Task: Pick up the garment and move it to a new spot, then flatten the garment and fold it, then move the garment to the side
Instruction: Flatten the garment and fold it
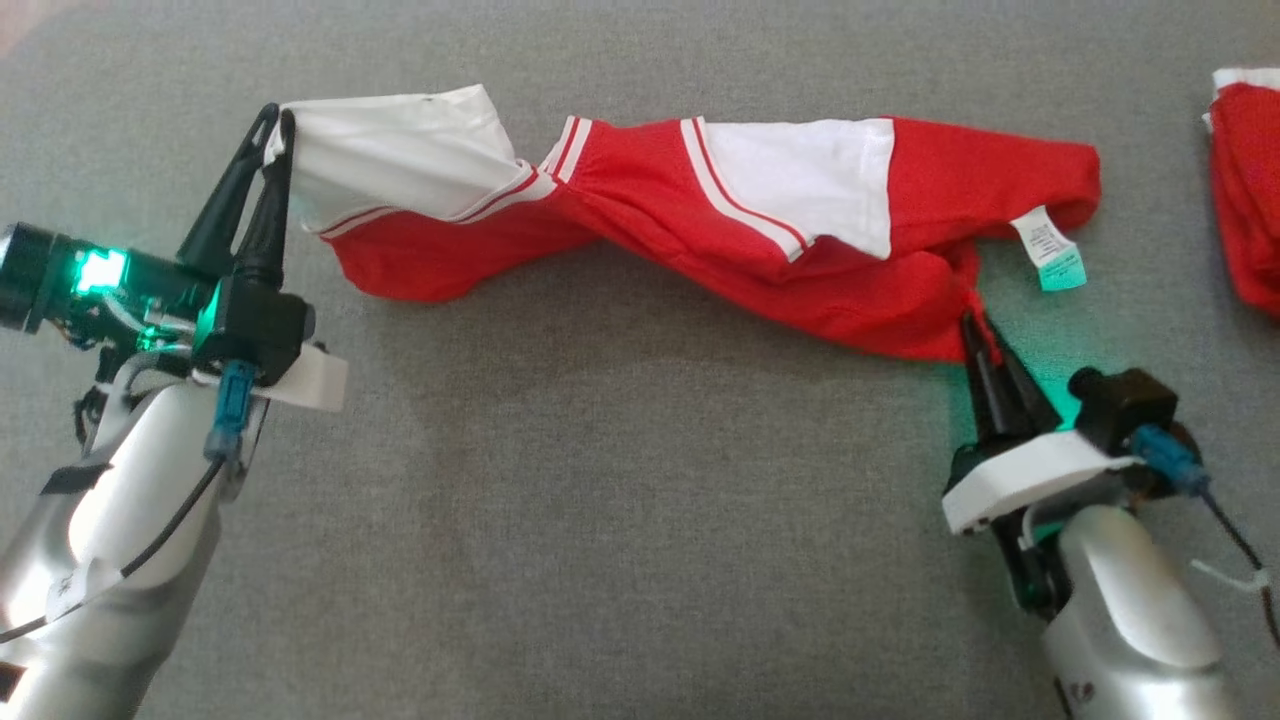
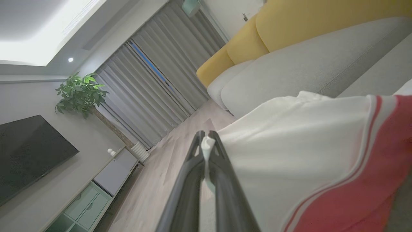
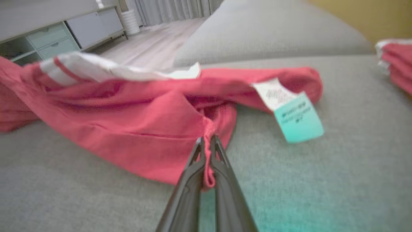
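Observation:
The garment is red with white panels and stripes, twisted and stretched left to right across the grey cushion. My left gripper is shut on its white left end; in the left wrist view white cloth sits pinched in the left gripper. My right gripper is shut on a red fold at the garment's lower right edge, and the right wrist view shows red fabric caught in the right gripper. A white and teal care label hangs at the right end.
A second red and white cloth lies at the cushion's right edge. Grey cushion stretches open below the garment between my arms. In the left wrist view a yellow sofa back, a TV and a plant stand beyond.

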Controlling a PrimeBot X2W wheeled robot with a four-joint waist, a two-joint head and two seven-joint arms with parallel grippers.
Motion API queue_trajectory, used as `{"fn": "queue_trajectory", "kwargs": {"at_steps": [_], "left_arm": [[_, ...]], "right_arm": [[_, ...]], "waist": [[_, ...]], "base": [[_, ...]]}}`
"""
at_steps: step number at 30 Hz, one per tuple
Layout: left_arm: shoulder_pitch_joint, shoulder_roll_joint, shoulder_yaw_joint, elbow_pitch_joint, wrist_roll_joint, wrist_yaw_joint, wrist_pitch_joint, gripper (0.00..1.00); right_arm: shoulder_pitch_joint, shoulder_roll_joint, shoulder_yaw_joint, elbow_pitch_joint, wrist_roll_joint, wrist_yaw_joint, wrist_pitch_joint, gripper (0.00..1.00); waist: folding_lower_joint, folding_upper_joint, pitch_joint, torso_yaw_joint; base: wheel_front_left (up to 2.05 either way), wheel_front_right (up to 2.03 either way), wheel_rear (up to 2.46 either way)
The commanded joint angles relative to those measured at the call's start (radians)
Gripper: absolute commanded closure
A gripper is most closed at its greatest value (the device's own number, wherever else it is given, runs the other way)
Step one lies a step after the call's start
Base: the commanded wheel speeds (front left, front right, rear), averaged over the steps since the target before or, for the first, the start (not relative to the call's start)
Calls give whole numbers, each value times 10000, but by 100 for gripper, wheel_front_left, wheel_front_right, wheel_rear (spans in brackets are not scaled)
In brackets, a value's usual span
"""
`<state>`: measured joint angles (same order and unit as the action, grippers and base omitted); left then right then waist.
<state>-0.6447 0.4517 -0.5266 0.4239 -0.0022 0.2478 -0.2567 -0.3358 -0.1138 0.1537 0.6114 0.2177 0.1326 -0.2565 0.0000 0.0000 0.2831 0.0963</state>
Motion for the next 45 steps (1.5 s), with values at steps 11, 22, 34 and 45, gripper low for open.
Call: {"fn": "queue_trajectory", "kwargs": {"at_steps": [11, 22, 34, 45], "left_arm": [[-289, 987, 779, -2240, -582, -66, -51, 100], [-1939, 1881, 1090, -3557, -705, -1063, 242, 100], [-5157, 1445, 587, -1264, -699, -2554, 544, 100], [-8992, 991, 369, 1249, 432, -2140, -38, 100]], "right_arm": [[813, -827, -1456, -4313, 126, -19, -53, 100], [-16, -2159, -2261, -7042, 1612, -19, 1486, 100], [-4052, -2754, -752, -5306, 3244, -19, 3920, 100], [-8658, -2520, 454, -1654, 2762, -19, 2151, 100]], "waist": [[0, 0, -1449, -308], [0, 0, -2663, -617], [0, 0, -911, -774], [0, 0, 1305, -730]], "base": [[0, 0, 0], [0, 0, 0], [0, 0, 0], [0, 0, 0]]}}
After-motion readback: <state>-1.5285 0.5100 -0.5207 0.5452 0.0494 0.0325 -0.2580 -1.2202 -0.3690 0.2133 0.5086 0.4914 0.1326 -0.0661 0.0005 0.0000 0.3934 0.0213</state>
